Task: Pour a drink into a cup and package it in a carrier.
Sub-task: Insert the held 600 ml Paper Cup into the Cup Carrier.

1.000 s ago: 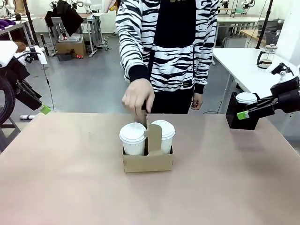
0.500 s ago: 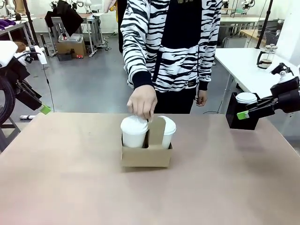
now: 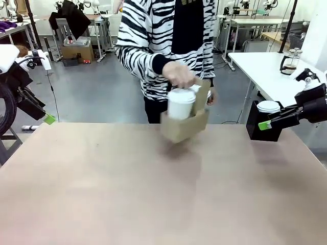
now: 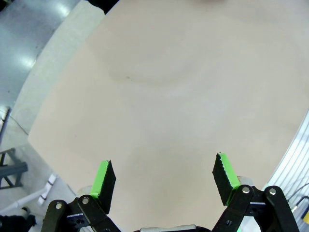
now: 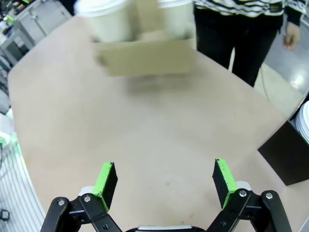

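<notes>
A person's hand (image 3: pixel 179 75) holds the brown cardboard carrier (image 3: pixel 185 124) by its handle, tilted and in the air above the table's far edge. A white lidded cup (image 3: pixel 181 103) stands in its near pocket, with a second cup partly hidden behind the handle. In the right wrist view the carrier (image 5: pixel 145 55) and both cups (image 5: pixel 108 21) hang blurred at the top. My right gripper (image 5: pixel 163 168) is open over bare table, seen at the right edge (image 3: pixel 265 124). My left gripper (image 4: pixel 163 166) is open at the left edge (image 3: pixel 47 118). A glass jug (image 3: pixel 290 60) holding the dark drink stands far right.
A black box (image 3: pixel 261 130) with a white lid (image 3: pixel 268 106) on top stands at the table's right edge, just beyond my right gripper. The jug sits on a separate white table (image 3: pixel 265 69). The person stands at the far side.
The person has lifted the carrier with both cups off the table's middle, up and away toward the far right. Neither arm has moved.
</notes>
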